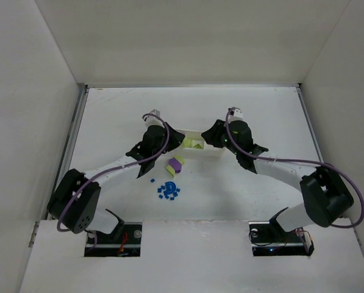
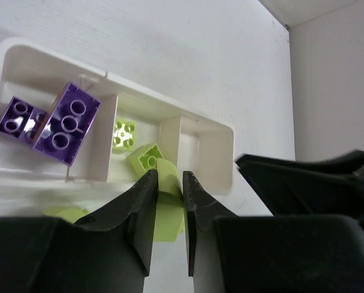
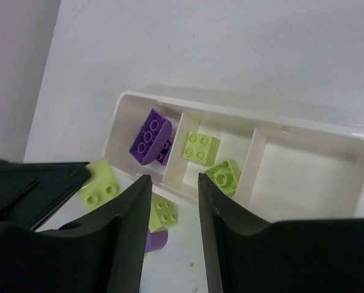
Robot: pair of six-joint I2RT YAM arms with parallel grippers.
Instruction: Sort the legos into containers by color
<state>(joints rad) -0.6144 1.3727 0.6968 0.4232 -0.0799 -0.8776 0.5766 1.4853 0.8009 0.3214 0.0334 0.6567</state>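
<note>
Overhead, both arms bend inward from the near edge, elbows out. The left gripper (image 1: 157,143) and right gripper (image 1: 209,137) hang over opposite ends of the white tray (image 1: 213,152). Tiny blue pieces (image 1: 168,190) lie scattered on the table (image 1: 242,110) near the bases, and no wrist camera sees them. Only the wrist views uncover the purple bricks (image 2: 60,119) in the left compartment. Two yellow-green bricks (image 3: 201,147) sit in the middle one. The left jaws pinch narrowly on a lone yellow-green brick (image 2: 167,204) at the tray's near side. The right jaws stand partly apart and grip nothing, above the right end of the tray.
</note>
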